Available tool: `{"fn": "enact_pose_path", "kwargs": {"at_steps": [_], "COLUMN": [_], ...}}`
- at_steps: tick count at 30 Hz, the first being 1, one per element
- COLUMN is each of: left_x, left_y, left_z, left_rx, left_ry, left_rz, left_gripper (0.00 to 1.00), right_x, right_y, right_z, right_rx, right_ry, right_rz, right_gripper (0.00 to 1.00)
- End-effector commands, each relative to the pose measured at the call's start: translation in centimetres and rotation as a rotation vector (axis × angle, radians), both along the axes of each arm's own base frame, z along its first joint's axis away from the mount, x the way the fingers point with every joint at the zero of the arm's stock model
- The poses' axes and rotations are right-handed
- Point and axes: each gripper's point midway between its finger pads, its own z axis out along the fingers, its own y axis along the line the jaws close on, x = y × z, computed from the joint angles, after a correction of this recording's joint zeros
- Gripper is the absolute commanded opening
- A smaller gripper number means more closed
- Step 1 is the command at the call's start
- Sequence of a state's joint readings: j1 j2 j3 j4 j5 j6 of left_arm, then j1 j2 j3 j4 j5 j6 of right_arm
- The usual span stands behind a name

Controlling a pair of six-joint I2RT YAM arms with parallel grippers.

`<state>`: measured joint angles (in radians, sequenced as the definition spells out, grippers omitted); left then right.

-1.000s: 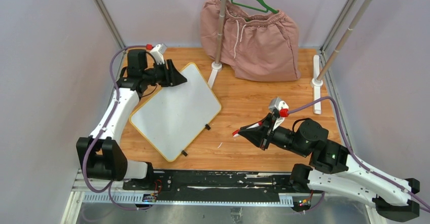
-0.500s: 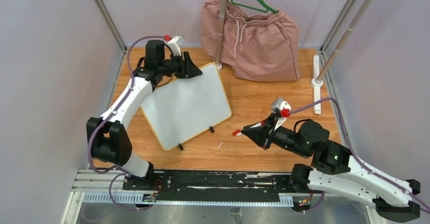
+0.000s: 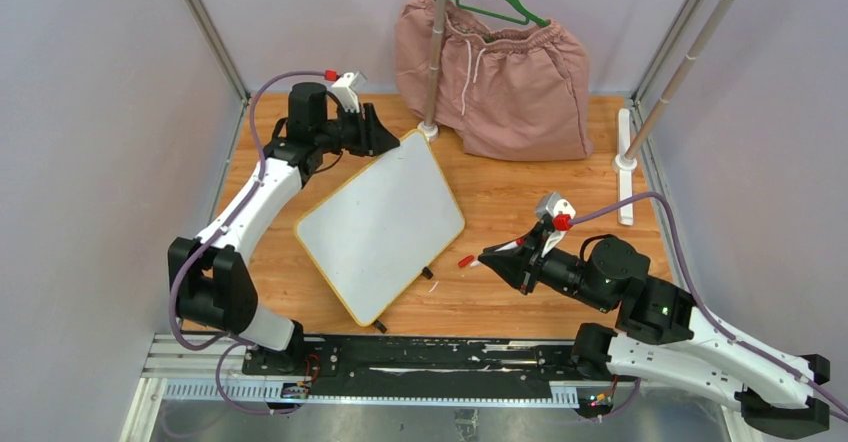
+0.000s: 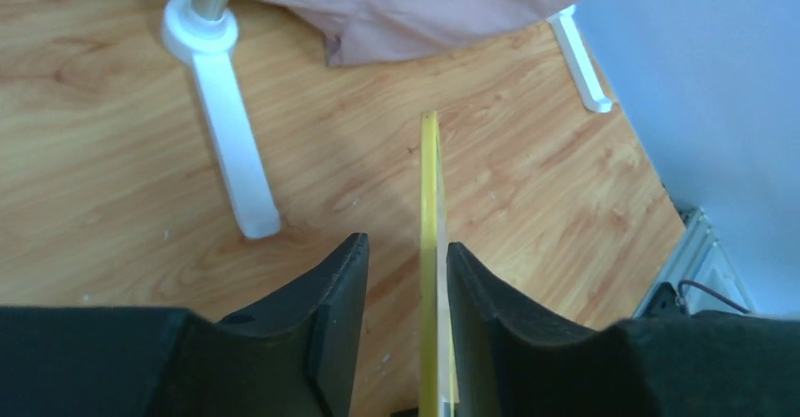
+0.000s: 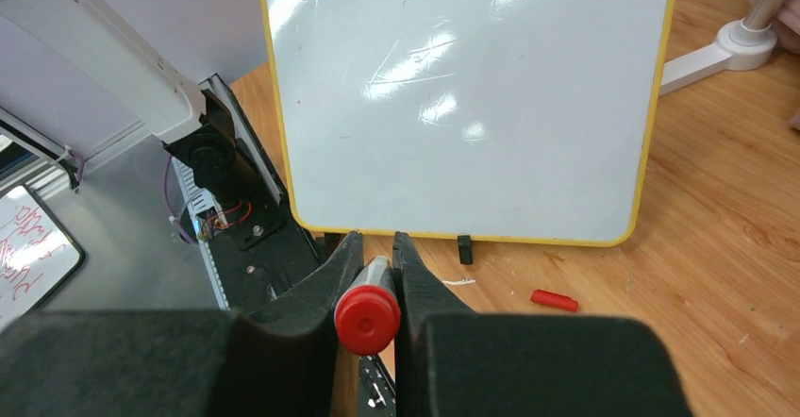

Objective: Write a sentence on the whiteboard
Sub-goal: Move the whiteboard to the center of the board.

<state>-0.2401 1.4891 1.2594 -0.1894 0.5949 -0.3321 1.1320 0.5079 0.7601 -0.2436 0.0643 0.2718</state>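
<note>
Between the fingers of the left tool [image 4: 408, 243] the yellow rim of the whiteboard [image 4: 429, 247] is seen, with a gap on one side; a firm clamp cannot be told. A red-ended marker [image 5: 367, 315] is clenched in the right tool [image 5: 376, 237]. The board is set left of centre on the wooden bench [image 3: 520, 187], enclosed by pale lilac walls [image 3: 100, 112].

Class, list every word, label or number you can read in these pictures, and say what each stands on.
Whiteboard: blank, no writing.
White panel beyond the table edge, right wrist view: red handwriting, too blurred to read.
Marker in the right gripper: no legible label.
</note>
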Motion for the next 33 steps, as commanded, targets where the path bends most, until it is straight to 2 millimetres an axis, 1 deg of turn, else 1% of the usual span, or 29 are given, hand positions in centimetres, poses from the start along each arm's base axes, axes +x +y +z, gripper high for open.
{"fn": "enact_pose_path", "kwargs": {"at_steps": [1,3,11,13,15,17,19,21,22,24,25,30,31,33], "left_x": [-0.9,-0.9,-1.6,-1.8,-2.3,-3.4,-4.8,-6.5,-7.6,-9.8,-11.0,-15.8,-16.5,-17.9], "left_y": [1.1,1.7,4.5,5.4,6.4,7.7,9.3,11.1,12.1,13.7,14.5,17.3,17.5,17.4], "left_z": [1.6,2.5,4.6,5.4,6.7,8.2,8.9,8.9,9.0,8.7,8.1,6.3,5.9,5.0], "left_rx": [0.032,0.044,0.082,0.092,0.094,0.092,0.087,0.079,0.074,0.062,0.054,-0.017,-0.036,-0.087], "left_ry": [-0.059,-0.091,-0.16,-0.188,-0.225,-0.263,-0.279,-0.283,-0.288,-0.285,-0.267,-0.195,-0.178,-0.137], "left_rz": [0.05,0.08,0.189,0.237,0.287,0.355,0.439,0.537,0.584,0.661,0.699,0.851,0.87,0.875], "left_gripper": [0.48,0.52,0.61,0.65,0.69,0.74,0.81,0.96,0.99,1.0,1.0,1.0,1.0,1.0], "right_x": [0.2,0.1,0.1,0.1,0.1,0.1,0.1,0.0,0.0,-0.1,-0.2,-0.6,-0.7,-0.7], "right_y": [-0.5,-0.5,-0.5,-0.4,-0.4,-0.4,-0.4,-0.5,-0.4,-0.3,-0.3,0.5,0.6,0.8], "right_z": [1.6,1.7,1.4,1.3,1.3,1.4,1.5,1.5,1.5,1.5,1.5,1.3,1.2,1.2], "right_rx": [0.031,0.032,0.033,0.034,0.034,0.034,0.037,0.038,0.037,0.038,0.038,0.041,0.044,0.048], "right_ry": [-0.02,-0.02,-0.005,-0.002,0.0,-0.001,-0.005,-0.007,-0.007,-0.008,-0.006,0.01,0.016,0.024], "right_rz": [-0.02,-0.02,-0.022,-0.022,-0.02,-0.018,-0.018,-0.016,-0.014,-0.007,-0.001,0.036,0.043,0.046], "right_gripper": [0.0,0.0,0.0,0.0,0.0,0.0,0.0,0.0,0.0,0.0,0.0,0.0,0.0,0.0]}}
